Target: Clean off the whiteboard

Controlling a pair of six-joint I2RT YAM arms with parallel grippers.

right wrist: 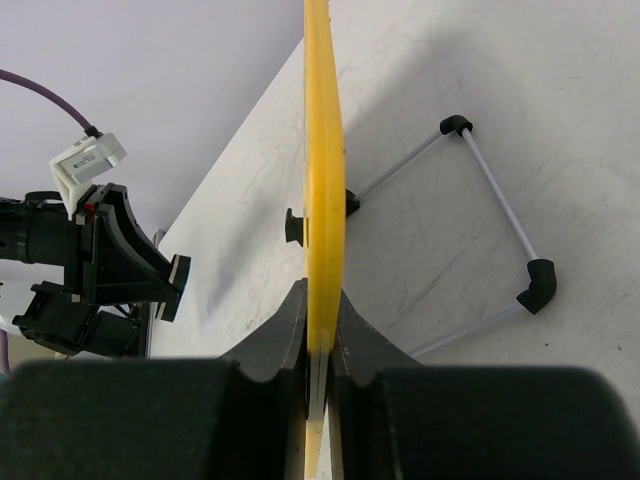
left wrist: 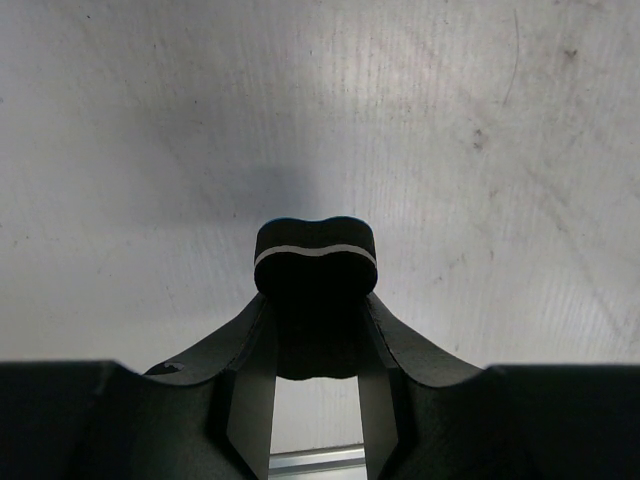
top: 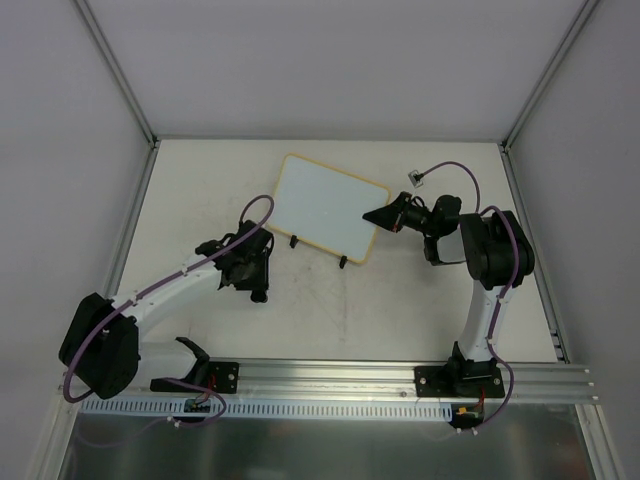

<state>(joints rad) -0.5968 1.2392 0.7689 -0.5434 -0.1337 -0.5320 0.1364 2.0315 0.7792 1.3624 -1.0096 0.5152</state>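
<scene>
Leftward right arm (top: 482,300) reaches, pincer (top: 370,216) clamps whiteboard (top: 328,205).

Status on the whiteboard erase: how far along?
Done, apparently: the whiteboard face looks blank in the top view, no writing visible. In hand: the right tool clamps its yellow edge, and the left tool is shut on a dark block with a pale stripe, probably the eraser, off the board over the table. Left: likely only setting things down, though faint marks could escape this view.

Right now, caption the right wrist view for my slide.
Right gripper clamps the yellow-framed rectangular whiteboard, seen edge-on against the pale tabletop.
</scene>
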